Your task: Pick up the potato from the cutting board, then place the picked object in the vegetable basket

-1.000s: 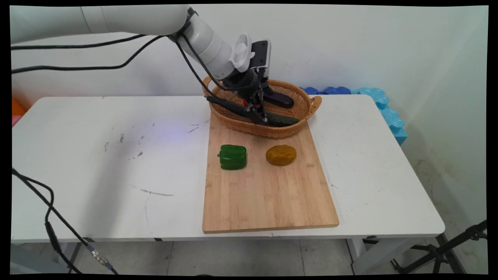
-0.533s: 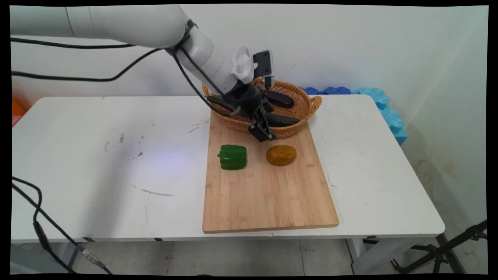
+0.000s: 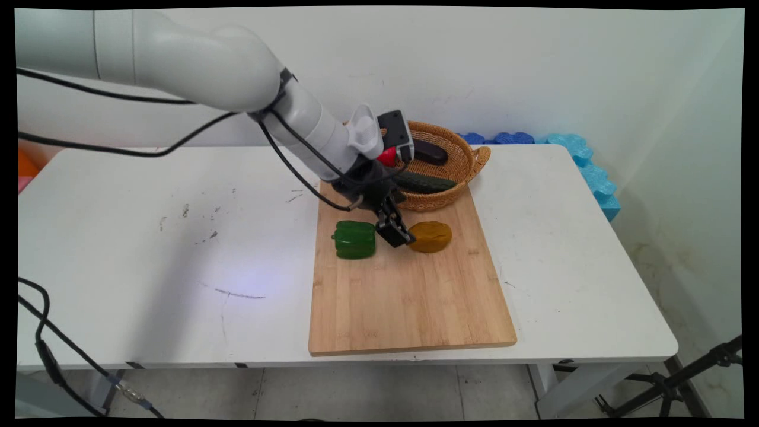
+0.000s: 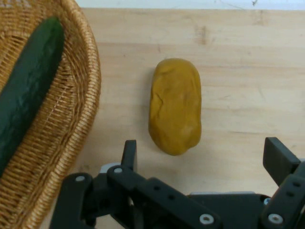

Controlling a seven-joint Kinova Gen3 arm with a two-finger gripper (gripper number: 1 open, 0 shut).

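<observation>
Gripper (image 3: 398, 233) sits low over wooden cutting board (image 3: 409, 284), between green bell pepper (image 3: 354, 239) and yellow-brown potato (image 3: 430, 236), just beside the potato's left end. Wicker basket (image 3: 468, 163) at the board's far edge holds a dark cucumber (image 3: 428, 182), a dark purple eggplant (image 3: 431, 153) and something red (image 3: 388, 157), partly hidden by the wrist. White table (image 3: 178, 249) underneath.

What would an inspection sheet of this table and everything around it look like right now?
Surface: white table, scuffed, carrying a bamboo cutting board.
Things: yellow potato and green bell pepper on the board; cucumber, dark eggplant and a red item in the wicker basket.
Clutter: nothing seen.
Gripper: gripper above the board just short of the potato, jaws open, holding nothing.
Cables: black cables hanging from the arm.
Surroundings: white wall, blue foam pieces, black stand legs.
</observation>
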